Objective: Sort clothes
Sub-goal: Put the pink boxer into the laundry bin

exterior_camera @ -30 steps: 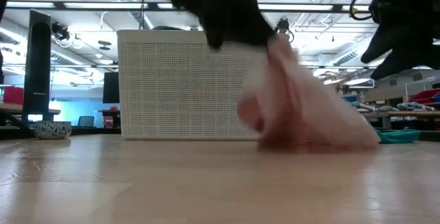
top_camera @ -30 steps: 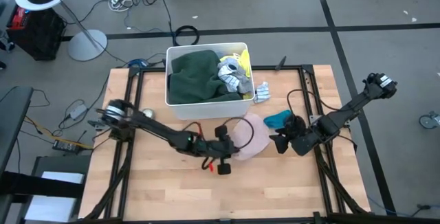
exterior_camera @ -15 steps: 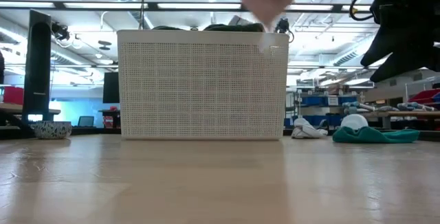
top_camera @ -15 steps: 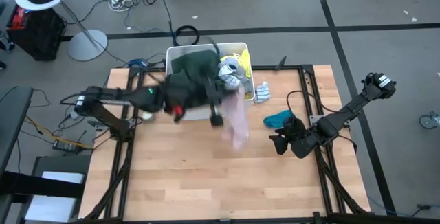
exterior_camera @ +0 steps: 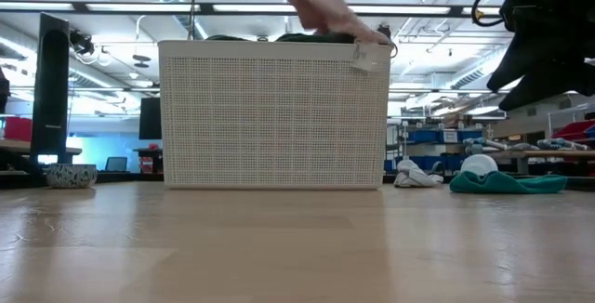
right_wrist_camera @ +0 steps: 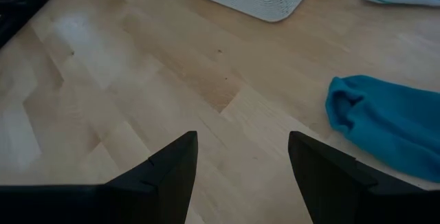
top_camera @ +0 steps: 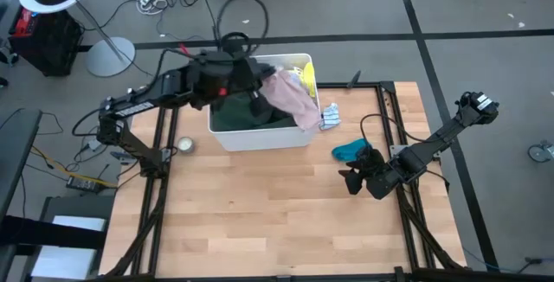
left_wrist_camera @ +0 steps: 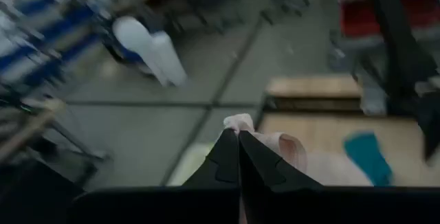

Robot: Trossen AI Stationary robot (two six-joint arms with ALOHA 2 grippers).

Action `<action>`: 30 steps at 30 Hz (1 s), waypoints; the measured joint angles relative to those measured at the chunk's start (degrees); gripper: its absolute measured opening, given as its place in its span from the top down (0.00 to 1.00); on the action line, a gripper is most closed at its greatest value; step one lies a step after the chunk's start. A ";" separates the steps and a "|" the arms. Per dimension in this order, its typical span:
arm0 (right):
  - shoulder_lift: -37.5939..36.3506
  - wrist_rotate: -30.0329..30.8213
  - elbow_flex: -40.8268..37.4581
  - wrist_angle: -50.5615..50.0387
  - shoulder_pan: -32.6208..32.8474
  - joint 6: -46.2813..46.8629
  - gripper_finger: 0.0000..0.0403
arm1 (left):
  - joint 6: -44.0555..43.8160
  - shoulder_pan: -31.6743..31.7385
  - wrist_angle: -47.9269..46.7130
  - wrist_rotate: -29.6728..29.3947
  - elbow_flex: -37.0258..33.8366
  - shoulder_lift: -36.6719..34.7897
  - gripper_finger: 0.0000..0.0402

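Holding a pink garment [top_camera: 290,100], the left pincer [top_camera: 257,102] is clenched on the cloth above the white bin [top_camera: 260,135] at the bench's [top_camera: 260,221] 12 o'clock edge. Inside the bin lie a dark green garment [top_camera: 247,119] and a yellow one [top_camera: 307,76]. A teal garment [top_camera: 349,150] rests on the bench at 3 o'clock, a small white item [top_camera: 329,116] just beside the bin. The right pincer [right_wrist_camera: 240,162], released and empty, hovers near the teal garment. No legible writing appears.

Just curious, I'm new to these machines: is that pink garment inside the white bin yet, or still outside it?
Partly in. The pink garment drapes over the white bin, hanging from the left gripper, whose jaws are shut on it.
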 joint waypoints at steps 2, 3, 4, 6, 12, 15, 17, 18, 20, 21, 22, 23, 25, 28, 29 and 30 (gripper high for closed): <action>0.00 0.47 0.00 -0.19 0.00 0.00 0.43 | -1.98 1.44 -1.59 2.22 -2.91 -0.07 1.00; 0.00 0.63 0.00 -0.25 0.00 0.00 0.43 | -2.88 2.23 -1.84 2.30 -5.17 -0.07 1.00; 0.00 0.83 0.00 -0.27 0.00 0.00 0.43 | -4.09 3.11 -1.90 2.44 -7.65 -0.06 1.00; 0.00 0.95 0.00 -0.27 0.00 0.00 0.43 | -6.36 5.16 -1.42 2.62 -12.99 0.13 1.00; 0.00 1.00 0.00 -0.25 -0.02 0.02 0.43 | -13.23 11.85 11.68 7.96 -31.67 0.12 1.00; 0.00 1.01 0.00 -0.25 -0.02 0.02 0.43 | -17.10 15.19 19.78 11.33 -40.33 0.07 1.00; 0.00 1.02 0.02 -0.25 -0.02 0.02 0.43 | -19.74 17.32 24.23 14.36 -45.80 -0.06 1.00; 0.00 1.02 0.01 -0.27 -0.02 0.02 0.43 | -21.19 18.36 26.31 15.82 -48.38 -0.10 1.00; 0.00 1.03 0.01 -0.28 -0.02 0.02 0.43 | -23.75 20.05 30.37 18.36 -52.93 -0.36 1.00; 0.00 1.08 0.02 -0.32 -0.02 0.02 0.43 | -24.88 20.78 32.39 19.62 -54.91 -0.41 1.00; 0.00 1.19 0.02 -0.43 -0.02 0.02 0.43 | -25.82 21.28 34.15 20.67 -56.57 -0.59 1.00; 0.00 1.47 0.02 -0.59 -0.02 0.02 0.43 | -26.62 21.72 35.51 21.69 -57.78 -0.61 1.00; 0.00 2.01 0.02 -0.79 -0.02 0.02 0.43 | -26.99 21.96 37.14 22.67 -59.09 -0.55 1.00; 0.00 2.50 0.02 -0.81 -0.04 0.04 0.43 | -27.31 21.92 39.42 24.46 -59.41 -0.34 1.00; 0.00 2.53 0.02 -0.79 -0.04 0.04 0.43 | -28.36 21.90 40.47 25.59 -59.49 -0.25 0.99; 0.00 2.53 0.02 -0.79 -0.04 0.06 0.43 | -29.37 21.92 41.07 26.55 -59.28 -0.17 0.98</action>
